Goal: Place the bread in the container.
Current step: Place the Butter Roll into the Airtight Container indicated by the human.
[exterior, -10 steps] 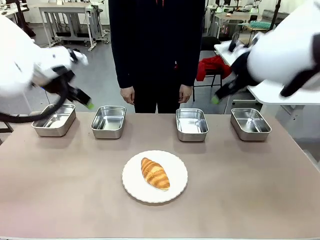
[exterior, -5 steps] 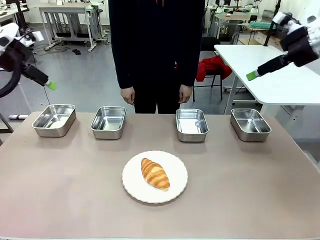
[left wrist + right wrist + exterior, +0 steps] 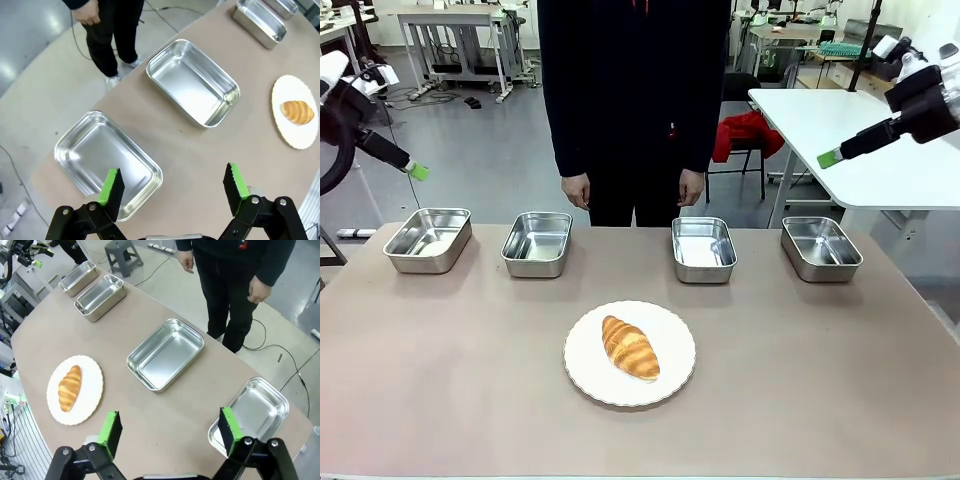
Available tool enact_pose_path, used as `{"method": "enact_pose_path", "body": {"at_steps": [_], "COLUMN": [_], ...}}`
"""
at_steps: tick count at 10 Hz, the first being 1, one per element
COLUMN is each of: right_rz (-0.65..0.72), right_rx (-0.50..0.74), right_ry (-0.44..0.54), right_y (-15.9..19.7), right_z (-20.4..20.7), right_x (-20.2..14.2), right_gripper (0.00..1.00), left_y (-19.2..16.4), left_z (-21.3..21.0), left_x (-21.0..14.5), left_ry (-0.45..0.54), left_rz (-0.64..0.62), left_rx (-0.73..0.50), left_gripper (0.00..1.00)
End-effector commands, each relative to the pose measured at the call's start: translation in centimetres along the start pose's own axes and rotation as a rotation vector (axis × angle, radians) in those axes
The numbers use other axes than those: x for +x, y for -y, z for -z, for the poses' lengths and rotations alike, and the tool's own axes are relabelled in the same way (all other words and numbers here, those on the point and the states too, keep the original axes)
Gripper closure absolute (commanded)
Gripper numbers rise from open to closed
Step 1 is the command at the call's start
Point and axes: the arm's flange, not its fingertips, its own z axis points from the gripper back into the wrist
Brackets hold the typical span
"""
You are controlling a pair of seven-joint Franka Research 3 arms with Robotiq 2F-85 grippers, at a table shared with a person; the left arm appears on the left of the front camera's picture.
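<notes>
The bread [image 3: 630,347], a golden croissant, lies on a round white plate [image 3: 586,377] in the middle of the table; the wrist views show the bread [image 3: 297,111] [image 3: 69,388] too. Several alike steel containers stand empty in a row behind it, among them the far-left container [image 3: 429,238] [image 3: 107,162] and the far-right one [image 3: 820,246] [image 3: 250,415]. My left gripper [image 3: 418,171] [image 3: 172,176] hangs open high above the table's left end. Over the right end, equally high, my right gripper [image 3: 828,158] [image 3: 169,417] is open and holds nothing.
A person stands at the far edge behind the row, one hand [image 3: 576,188] and the other hand [image 3: 691,186] hanging at the sides. Two inner pans [image 3: 537,242] [image 3: 703,248] flank the middle. A white table [image 3: 880,160] stands beyond the right end.
Both arms have risen and swung outward from low near the pan row to high at the picture's sides. The bread and pans have not moved.
</notes>
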Motion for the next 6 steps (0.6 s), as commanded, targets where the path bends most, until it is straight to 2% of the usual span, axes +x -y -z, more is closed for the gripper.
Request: {"method": "enact_pose_path", "body": {"at_steps": [1, 2, 3, 6], "right_rz": [0.002, -0.091, -0.146, -0.237], "right_rx": [0.005, 0.016, 0.012, 0.103], "right_ry": [0.005, 0.042, 0.086, 0.159], "right_y": [0.3, 1.4, 3.0, 5.7], "right_z": [-0.1, -3.1, -6.2, -12.5], "right_x": [-0.2, -0.7, -1.8, -5.6], "right_gripper": [0.00, 0.00, 0.00, 0.00], "left_y": [-0.4, -1.6, -2.7, -6.3], "left_z": [0.0, -2.4, -4.2, -9.2], "left_x": [-0.3, -1.0, -2.2, -5.7], "left_ry": [0.001, 0.065, 0.137, 0.267], "left_rz": [0.008, 0.004, -0.027, -0.034], "left_rx": [0.000, 0.059, 0.065, 0.121], "left_gripper": [0.00, 0.00, 0.00, 0.00]}}
